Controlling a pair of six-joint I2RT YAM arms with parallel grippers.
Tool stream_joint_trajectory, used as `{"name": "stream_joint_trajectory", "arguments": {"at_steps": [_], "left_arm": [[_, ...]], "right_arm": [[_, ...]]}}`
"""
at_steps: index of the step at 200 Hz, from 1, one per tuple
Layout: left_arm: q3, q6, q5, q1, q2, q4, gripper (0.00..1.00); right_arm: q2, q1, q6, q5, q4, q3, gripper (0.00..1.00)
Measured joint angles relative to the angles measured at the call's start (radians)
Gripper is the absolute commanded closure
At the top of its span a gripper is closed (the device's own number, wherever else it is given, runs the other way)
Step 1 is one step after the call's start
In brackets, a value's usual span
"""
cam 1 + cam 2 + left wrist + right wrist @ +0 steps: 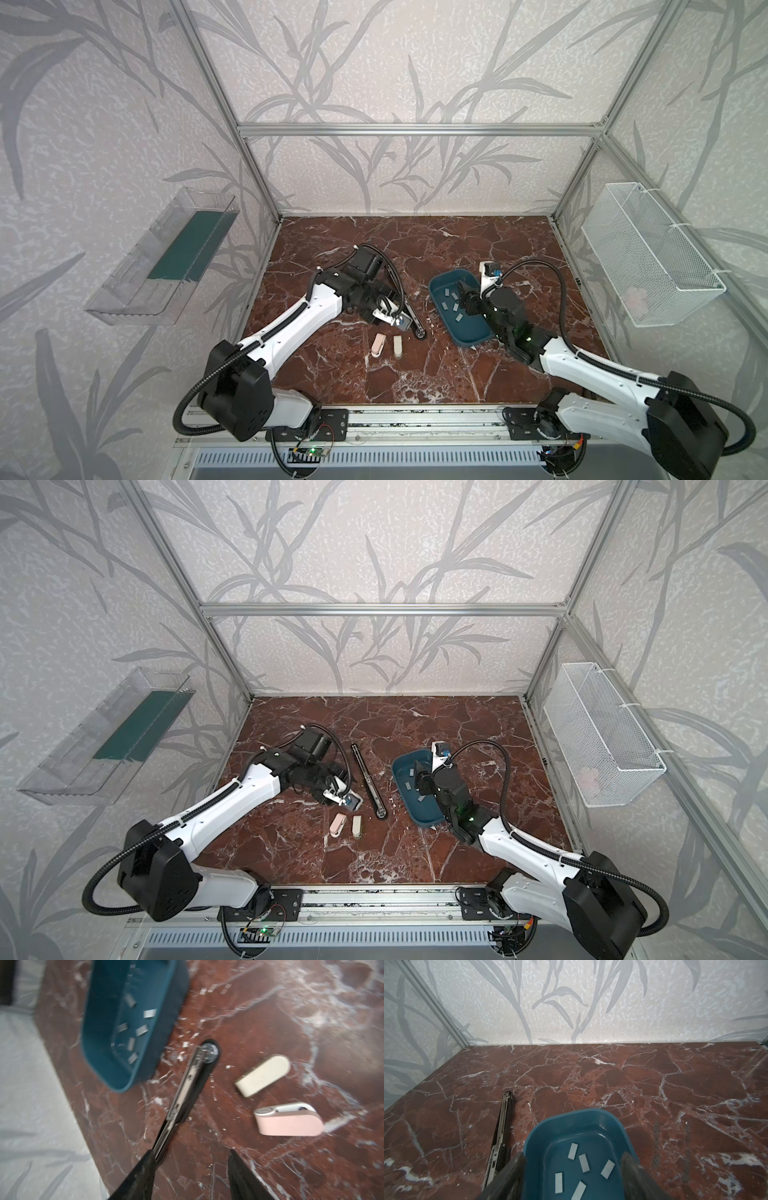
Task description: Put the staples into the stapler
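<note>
The black stapler lies opened out flat and long on the marble table, left of a blue tray. Several small grey staples lie loose in the tray. In the left wrist view my left gripper stands open low over the table. One of its fingers is right at the stapler, and nothing is between the two. My right gripper hangs open over the tray, its fingers either side of the staples, holding nothing. The stapler shows beside that tray.
A pink rounded object and a beige one lie on the table in front of the stapler's round end. A clear plastic bin hangs on the left wall. A white wire basket hangs on the right wall.
</note>
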Motion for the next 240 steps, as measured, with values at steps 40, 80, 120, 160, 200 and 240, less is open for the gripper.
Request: {"name": "stream_joint_trajectory", "arguments": {"at_steps": [40, 80, 120, 160, 200, 240], "left_arm": [[-0.052, 0.104, -0.184, -0.192, 0.017, -0.066, 0.54], [-0.123, 0.139, -0.270, -0.267, 0.063, -0.048, 0.54], [-0.125, 0.147, -0.284, -0.307, 0.119, 0.008, 0.53], [-0.124, 0.151, -0.288, -0.336, 0.183, 0.052, 0.53], [-0.124, 0.159, -0.333, -0.345, 0.229, 0.069, 0.64], [-0.113, 0.164, -0.370, -0.346, 0.249, 0.073, 0.71]], "right_arm": [[-0.013, 0.000, -0.008, -0.042, -0.007, 0.000, 0.23], [-0.012, 0.000, -0.013, -0.056, -0.014, 0.000, 0.22], [-0.012, 0.000, -0.015, -0.071, -0.015, 0.000, 0.22], [-0.012, 0.000, -0.014, -0.082, -0.015, 0.000, 0.21], [-0.012, 0.000, -0.011, -0.095, -0.015, 0.000, 0.21], [-0.012, 0.000, -0.007, -0.099, -0.015, 0.000, 0.21]]}}
